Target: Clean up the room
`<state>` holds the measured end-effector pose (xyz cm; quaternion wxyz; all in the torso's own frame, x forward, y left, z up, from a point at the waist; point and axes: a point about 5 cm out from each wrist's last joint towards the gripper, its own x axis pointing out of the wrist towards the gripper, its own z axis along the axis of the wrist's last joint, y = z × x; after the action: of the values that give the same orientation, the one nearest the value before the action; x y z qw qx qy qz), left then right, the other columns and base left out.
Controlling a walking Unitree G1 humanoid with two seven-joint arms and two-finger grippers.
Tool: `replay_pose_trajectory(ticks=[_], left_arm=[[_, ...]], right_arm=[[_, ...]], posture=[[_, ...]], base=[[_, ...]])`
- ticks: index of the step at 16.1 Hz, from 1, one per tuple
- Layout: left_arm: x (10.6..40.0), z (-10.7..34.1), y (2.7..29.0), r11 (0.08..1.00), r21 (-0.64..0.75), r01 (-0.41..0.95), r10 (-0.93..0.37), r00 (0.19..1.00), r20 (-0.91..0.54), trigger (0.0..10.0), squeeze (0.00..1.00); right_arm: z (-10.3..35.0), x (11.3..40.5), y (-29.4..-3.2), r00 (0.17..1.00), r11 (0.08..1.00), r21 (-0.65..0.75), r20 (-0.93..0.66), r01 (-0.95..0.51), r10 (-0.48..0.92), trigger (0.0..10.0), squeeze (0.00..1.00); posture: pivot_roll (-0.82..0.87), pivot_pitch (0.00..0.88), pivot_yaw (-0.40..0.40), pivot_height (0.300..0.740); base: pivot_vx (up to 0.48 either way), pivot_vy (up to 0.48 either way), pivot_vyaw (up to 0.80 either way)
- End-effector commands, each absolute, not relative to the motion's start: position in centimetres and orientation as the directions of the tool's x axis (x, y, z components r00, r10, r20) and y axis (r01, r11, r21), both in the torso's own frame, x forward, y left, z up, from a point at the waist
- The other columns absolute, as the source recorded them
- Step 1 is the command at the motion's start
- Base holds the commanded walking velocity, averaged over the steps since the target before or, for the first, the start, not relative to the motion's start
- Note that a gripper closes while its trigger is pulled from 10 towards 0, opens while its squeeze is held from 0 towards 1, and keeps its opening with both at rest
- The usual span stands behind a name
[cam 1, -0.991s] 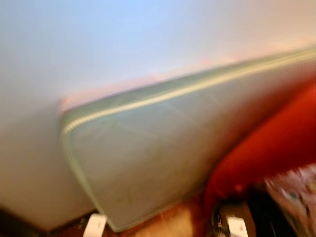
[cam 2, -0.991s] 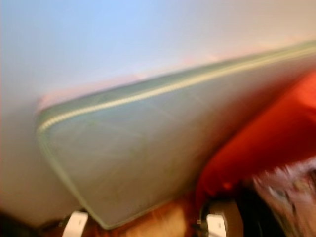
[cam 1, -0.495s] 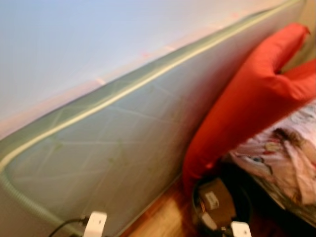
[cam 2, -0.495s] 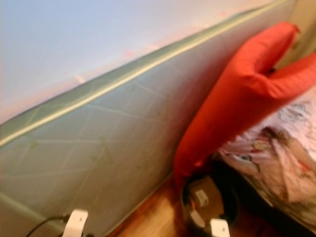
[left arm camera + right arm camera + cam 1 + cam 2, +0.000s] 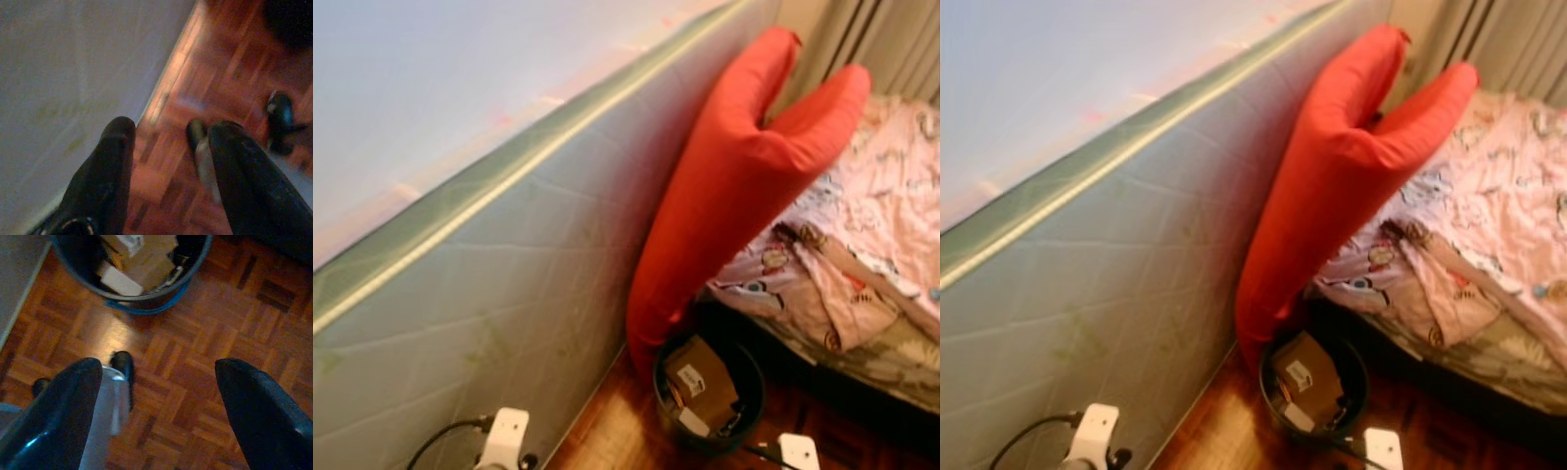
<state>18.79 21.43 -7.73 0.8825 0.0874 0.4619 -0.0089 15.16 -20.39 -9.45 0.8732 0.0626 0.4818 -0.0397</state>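
- Currently, left pincer (image 5: 168,147) and right pincer (image 5: 156,382): both spread wide, holding nothing, above parquet floor (image 5: 205,338).
- Bin (image 5: 749,392) contains cardboard box (image 5: 697,377); label unreadable.

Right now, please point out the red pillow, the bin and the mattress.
red pillow (image 5: 734,186): left eye view, middle of its body.
bin (image 5: 756,377): left eye view, right rim.
mattress (image 5: 509,284): left eye view, quilted side.

Beyond our right pincer (image 5: 156,416) the parquet floor (image 5: 195,357) carries a dark bin (image 5: 132,289) of cardboard scraps.
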Motion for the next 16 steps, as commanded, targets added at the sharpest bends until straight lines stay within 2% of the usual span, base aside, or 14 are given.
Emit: replay_pose_trajectory(ticks=[1, 3, 7, 12, 16], left_arm=[[17.6, -8.3, 21.7, 0.983, 0.15, 0.106, 0.072, 0.53, -0.845, 10.0, 0.0], [17.8, -8.3, 21.4, 0.979, 0.158, 0.13, 0.065, 0.534, -0.843, 10.0, 0.0], [17.9, -8.3, 20.8, 0.981, 0.148, 0.124, 0.059, 0.536, -0.842, 10.0, 0.0], [17.9, -8.3, 20.9, 0.981, 0.15, 0.121, 0.062, 0.537, -0.841, 10.0, 0.0], [18.0, -8.3, 21.0, 0.982, 0.15, 0.119, 0.063, 0.539, -0.84, 10.0, 0.0]], right_arm=[[-9.6, 14.7, -20.4, 0.524, 0.987, 0.074, -0.851, 0.144, -0.012, 10.0, 0.0], [-9.7, 14.6, -20.5, 0.524, 0.986, 0.073, -0.852, 0.147, -0.015, 10.0, 0.0], [-9.8, 13.7, -21.1, 0.509, 0.986, 0.06, -0.86, 0.153, -0.026, 10.0, 0.0], [-9.9, 13.6, -20.8, 0.507, 0.987, 0.07, -0.862, 0.143, -0.012, 10.0, 0.0], [-9.8, 14.2, -20.2, 0.531, 0.984, 0.083, -0.847, 0.155, -0.013, 10.0, 0.0]], posture=[[-0.02, 0.097, 0.032, 0.74], [-0.02, 0.091, 0.033, 0.74], [-0.01, 0.072, 0.023, 0.74], [-0.01, 0.051, 0.019, 0.74], [-0.01, 0.057, 0.016, 0.74]], base=[[0.0, 0.0, 0.0], [0.0, 0.0, 0.0], [0.0, -0.253, 0.0], [0.0, -0.253, -0.67], [0.0, -0.253, 0.0]])
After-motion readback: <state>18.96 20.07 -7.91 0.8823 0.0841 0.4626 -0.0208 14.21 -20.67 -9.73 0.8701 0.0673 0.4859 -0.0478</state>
